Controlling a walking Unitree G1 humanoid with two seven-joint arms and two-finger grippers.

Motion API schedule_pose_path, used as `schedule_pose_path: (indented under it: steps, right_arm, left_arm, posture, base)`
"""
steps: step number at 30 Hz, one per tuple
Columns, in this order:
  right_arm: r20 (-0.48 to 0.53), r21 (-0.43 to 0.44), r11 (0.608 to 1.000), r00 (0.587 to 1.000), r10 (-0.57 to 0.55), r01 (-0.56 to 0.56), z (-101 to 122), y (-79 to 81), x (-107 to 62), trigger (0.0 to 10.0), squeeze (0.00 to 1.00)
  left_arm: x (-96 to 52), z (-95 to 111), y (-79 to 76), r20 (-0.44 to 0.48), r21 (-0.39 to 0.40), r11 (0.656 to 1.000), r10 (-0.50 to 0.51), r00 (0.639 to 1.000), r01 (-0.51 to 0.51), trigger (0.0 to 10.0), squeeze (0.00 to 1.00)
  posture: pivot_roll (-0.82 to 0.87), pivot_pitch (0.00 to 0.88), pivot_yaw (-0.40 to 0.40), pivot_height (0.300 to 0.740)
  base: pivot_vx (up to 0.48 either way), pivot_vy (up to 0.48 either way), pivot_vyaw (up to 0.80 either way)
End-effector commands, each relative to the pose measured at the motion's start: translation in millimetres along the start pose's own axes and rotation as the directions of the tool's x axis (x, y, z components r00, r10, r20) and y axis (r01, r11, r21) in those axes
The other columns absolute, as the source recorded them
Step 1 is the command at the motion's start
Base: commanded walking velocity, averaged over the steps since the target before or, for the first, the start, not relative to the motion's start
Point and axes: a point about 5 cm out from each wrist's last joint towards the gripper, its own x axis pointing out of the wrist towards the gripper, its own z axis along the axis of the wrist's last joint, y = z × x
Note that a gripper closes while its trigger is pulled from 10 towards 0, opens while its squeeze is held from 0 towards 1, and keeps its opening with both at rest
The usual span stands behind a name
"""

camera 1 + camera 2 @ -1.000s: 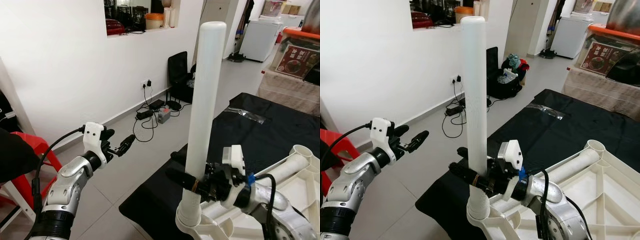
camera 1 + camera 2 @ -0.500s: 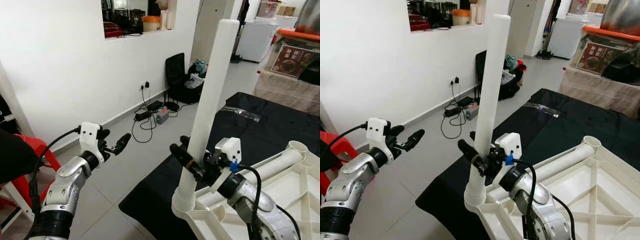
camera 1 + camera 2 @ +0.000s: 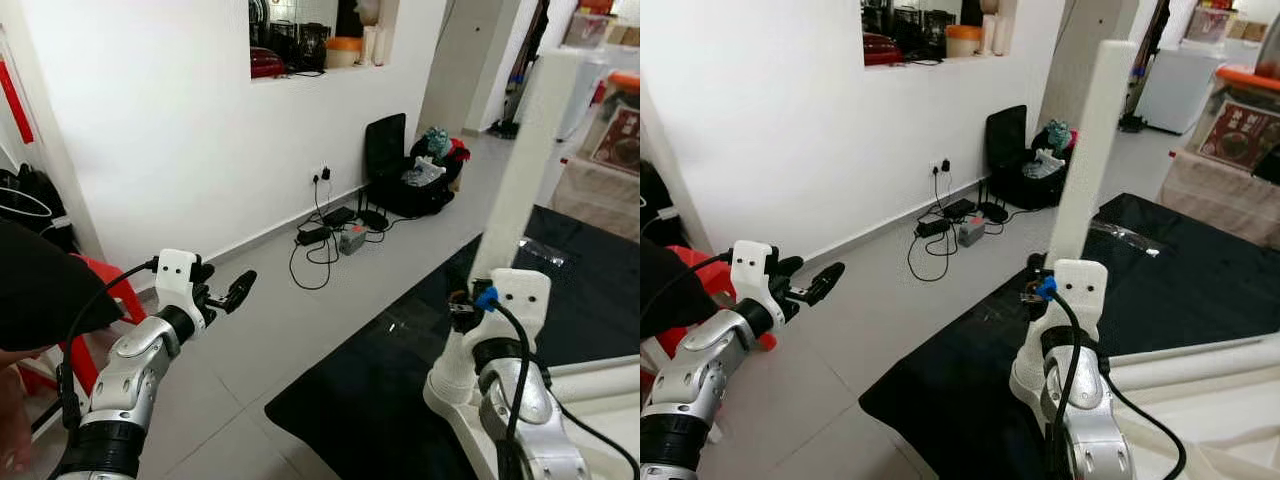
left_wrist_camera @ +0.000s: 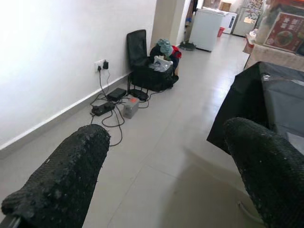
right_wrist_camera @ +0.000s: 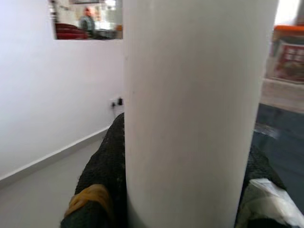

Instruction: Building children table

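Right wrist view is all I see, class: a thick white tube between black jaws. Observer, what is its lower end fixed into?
Observer: The long white plastic table leg sits in a corner socket of the white plastic table frame.
Operator: What lies under that frame?
Observer: A black cloth.
Operator: And the other arm?
Observer: The left gripper is raised out to the left, away from the frame, jaws open, holding nothing.

White table frame (image 3: 1200, 375) on black-covered surface (image 3: 1160, 275)
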Motion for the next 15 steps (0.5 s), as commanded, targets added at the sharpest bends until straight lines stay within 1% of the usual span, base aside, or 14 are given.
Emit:
schedule_pose_path:
  steps: [1,4,7,9,11,12,13,15]
  right_arm:
    - [-0.305,-0.115,0.983,0.937,-0.170,0.141,-58.8,-27.9,-11.0,10.0,0.00]
    - [-0.331,-0.101,0.969,0.911,-0.247,0.227,-61.7,-31.1,-12.9,10.0,0.00]
    - [-0.328,-0.120,0.943,0.884,-0.333,0.311,-59.8,-35.5,-13.5,10.0,0.00]
    - [-0.326,-0.126,0.938,0.879,-0.347,0.324,-59.1,-36.1,-13.6,10.0,0.00]
    - [-0.303,-0.125,0.915,0.863,-0.404,0.384,-57.3,-41.8,-13.8,10.0,0.00]
    - [-0.303,-0.125,0.915,0.863,-0.404,0.384,-57.3,-41.8,-13.8,10.0,0.00]
    - [-0.287,-0.116,0.899,0.852,-0.437,0.422,-56.4,-44.9,-14.0,10.0,0.00]
    - [-0.287,-0.116,0.899,0.852,-0.437,0.422,-56.4,-44.9,-14.0,10.0,0.00]
  left_arm:
    - [1.5,0.2,1.9,-0.011,0.010,1.000,0.009,1.000,-0.009,10.0,0.00]
    - [2.0,-1.3,2.4,-0.020,0.009,1.000,0.013,1.000,-0.013,10.0,0.00]
    - [2.2,-2.5,3.8,-0.027,0.018,0.999,0.028,0.999,-0.027,10.0,0.00]
    - [2.2,-2.7,4.1,-0.027,0.019,0.999,0.031,0.999,-0.031,10.0,0.00]
    - [2.6,-3.4,4.1,-0.030,0.018,0.999,0.032,0.999,-0.032,10.0,0.00]
    - [2.6,-3.4,4.1,-0.030,0.018,0.999,0.032,0.999,-0.032,10.0,0.00]
    - [2.9,-3.7,4.0,-0.031,0.018,0.999,0.031,0.999,-0.031,10.0,0.00]
    - [2.9,-3.7,4.0,-0.031,0.018,0.999,0.031,0.999,-0.031,10.0,0.00]
  posture:
    - [0.05,0.000,-0.048,0.740]
    - [0.05,0.000,-0.050,0.740]
    - [0.05,0.000,-0.050,0.740]
    - [0.05,0.000,-0.050,0.740]
    - [0.05,0.000,-0.049,0.740]
    - [0.05,0.000,-0.049,0.740]
    - [0.05,0.000,-0.049,0.740]
    - [0.05,0.000,-0.049,0.740]
  base:
    - [0.000,0.000,0.00]
    - [0.000,0.000,0.00]
    - [0.000,0.000,0.00]
    - [0.000,0.000,0.00]
    - [0.000,0.000,0.00]
    - [0.000,0.000,0.00]
    - [0.000,0.000,0.00]
    - [0.000,0.000,0.00]
